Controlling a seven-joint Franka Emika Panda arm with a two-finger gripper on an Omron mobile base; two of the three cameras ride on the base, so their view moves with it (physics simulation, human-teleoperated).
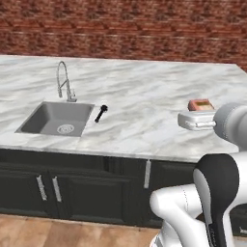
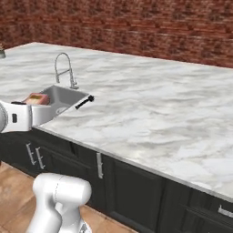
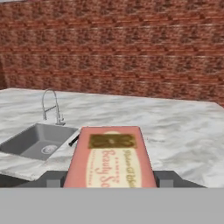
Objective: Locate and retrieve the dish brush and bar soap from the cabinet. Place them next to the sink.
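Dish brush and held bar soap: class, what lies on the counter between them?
Bare white marble counter lies between the dish brush and the bar soap, in the left base view.

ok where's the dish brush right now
The dish brush lies on the marble counter just off the sink's right rim, right of the faucet in both base views.
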